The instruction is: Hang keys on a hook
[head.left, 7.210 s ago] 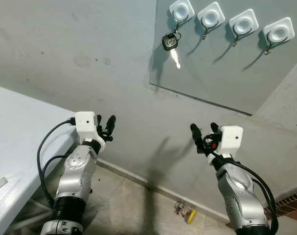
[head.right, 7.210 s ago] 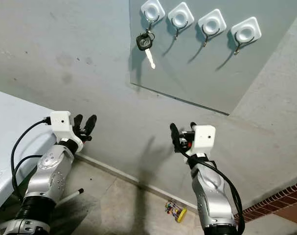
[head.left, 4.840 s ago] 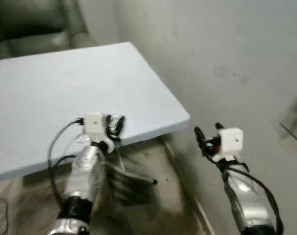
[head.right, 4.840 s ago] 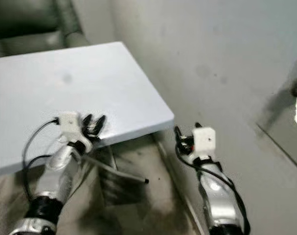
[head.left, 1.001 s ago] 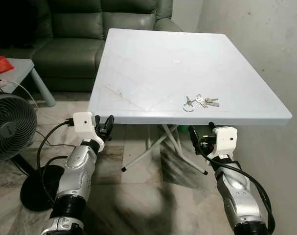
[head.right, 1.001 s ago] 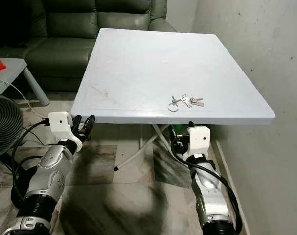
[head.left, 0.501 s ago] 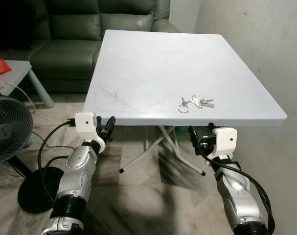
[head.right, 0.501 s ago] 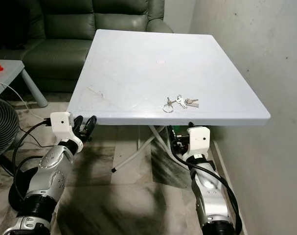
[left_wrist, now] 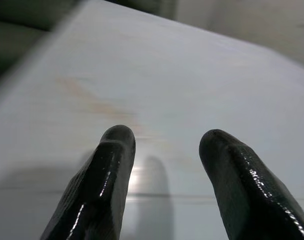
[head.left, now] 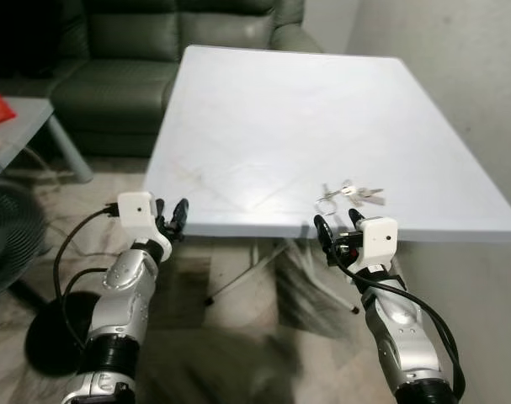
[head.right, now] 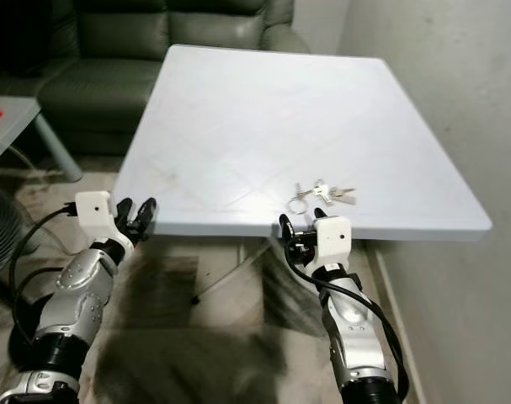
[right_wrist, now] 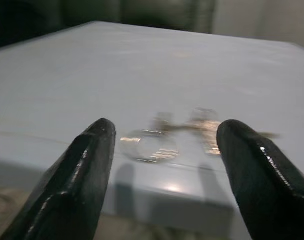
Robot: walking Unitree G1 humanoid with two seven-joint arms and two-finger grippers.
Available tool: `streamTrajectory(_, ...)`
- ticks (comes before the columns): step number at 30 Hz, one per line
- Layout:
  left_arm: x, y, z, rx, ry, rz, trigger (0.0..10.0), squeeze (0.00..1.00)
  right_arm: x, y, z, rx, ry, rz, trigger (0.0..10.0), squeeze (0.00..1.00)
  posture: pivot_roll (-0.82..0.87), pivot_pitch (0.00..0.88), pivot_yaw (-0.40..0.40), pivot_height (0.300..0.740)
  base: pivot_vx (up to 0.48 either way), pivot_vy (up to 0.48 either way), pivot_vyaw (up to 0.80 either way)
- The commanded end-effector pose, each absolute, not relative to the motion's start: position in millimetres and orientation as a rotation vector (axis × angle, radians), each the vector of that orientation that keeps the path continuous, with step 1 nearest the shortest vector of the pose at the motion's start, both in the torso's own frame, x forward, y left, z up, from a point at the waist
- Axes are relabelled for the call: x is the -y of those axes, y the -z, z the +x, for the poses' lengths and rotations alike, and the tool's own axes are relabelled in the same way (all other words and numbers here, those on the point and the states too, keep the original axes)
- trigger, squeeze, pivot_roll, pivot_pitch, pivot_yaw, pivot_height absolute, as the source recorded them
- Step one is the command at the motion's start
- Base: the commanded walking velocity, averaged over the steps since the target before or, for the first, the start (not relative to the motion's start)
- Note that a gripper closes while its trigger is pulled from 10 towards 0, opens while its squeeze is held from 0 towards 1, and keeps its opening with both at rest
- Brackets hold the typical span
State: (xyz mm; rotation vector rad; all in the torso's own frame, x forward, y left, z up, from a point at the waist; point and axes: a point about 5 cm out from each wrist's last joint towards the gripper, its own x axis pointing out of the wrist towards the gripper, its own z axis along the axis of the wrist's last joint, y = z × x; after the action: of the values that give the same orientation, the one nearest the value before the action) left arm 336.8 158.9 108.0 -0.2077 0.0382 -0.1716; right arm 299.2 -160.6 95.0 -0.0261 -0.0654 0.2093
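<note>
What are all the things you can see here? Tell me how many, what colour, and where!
keys: one bunch on a ring, silver, on the table near its front edge, just beyond the right gripper
table: one, white, in the middle
sofa: one, dark green, behind the table
side table: one, pale grey, on the far left
fan: one, black, on the floor at the left
wall: one, grey, on the right
left gripper: one, black fingers, open, at the table's front left edge
right gripper: one, black fingers, open, facing the keys

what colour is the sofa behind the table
Dark green; the sofa shows best in the left eye view, beyond the white table.
</note>
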Motion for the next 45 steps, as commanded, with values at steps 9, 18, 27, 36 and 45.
streamTrajectory(9,-158,-109,337,-0.038,0.180,-0.205,10.0,0.00,160,-101,301,0.086,-0.217,-0.037,10.0,0.00,0.00,0.060,-0.040,0.740,0.358,0.000,0.00)
streamTrajectory(18,-157,-112,335,0.003,0.154,-0.186,10.0,0.00,154,-99,302,0.042,-0.304,-0.084,10.0,0.00,0.00,0.067,-0.044,0.740,0.077,0.000,0.00)
streamTrajectory(27,-160,-112,331,0.032,0.153,-0.195,10.0,0.00,153,-105,302,0.049,-0.441,-0.118,10.0,1.00,0.00,0.077,-0.055,0.740,0.000,0.000,0.00)
streamTrajectory(36,-155,-109,322,0.052,0.203,-0.175,10.0,0.00,152,-112,305,0.056,-0.549,-0.178,10.0,1.00,0.01,0.090,-0.063,0.740,0.000,0.000,0.00)
streamTrajectory(45,-142,-104,308,0.041,0.282,-0.145,10.0,0.00,139,-118,306,0.049,-0.690,-0.186,10.0,0.00,0.03,0.120,-0.072,0.740,0.000,0.000,0.00)
